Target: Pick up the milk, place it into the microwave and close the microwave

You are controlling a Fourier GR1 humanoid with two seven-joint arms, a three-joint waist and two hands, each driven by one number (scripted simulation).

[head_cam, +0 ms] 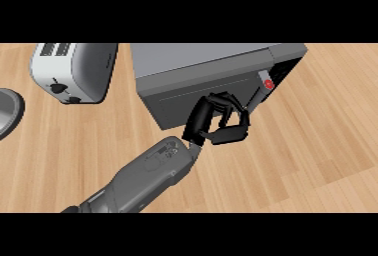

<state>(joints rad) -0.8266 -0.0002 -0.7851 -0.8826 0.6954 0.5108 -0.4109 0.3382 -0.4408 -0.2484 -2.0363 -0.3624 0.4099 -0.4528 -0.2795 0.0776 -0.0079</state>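
The left hand (pixel 218 121) lay against the dark front of the microwave (pixel 201 61), just beside the red button (pixel 269 84). Its fingers were curled and held nothing visible. The milk did not show anywhere on the worktop (pixel 314 142). A toaster (pixel 74 70) stood left of the microwave.

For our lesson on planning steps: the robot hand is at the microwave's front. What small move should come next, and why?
Probably push the left robot hand further against the microwave door. It lies on the door near the red button, and no milk shows on the counter, so closing seems to be what is left.
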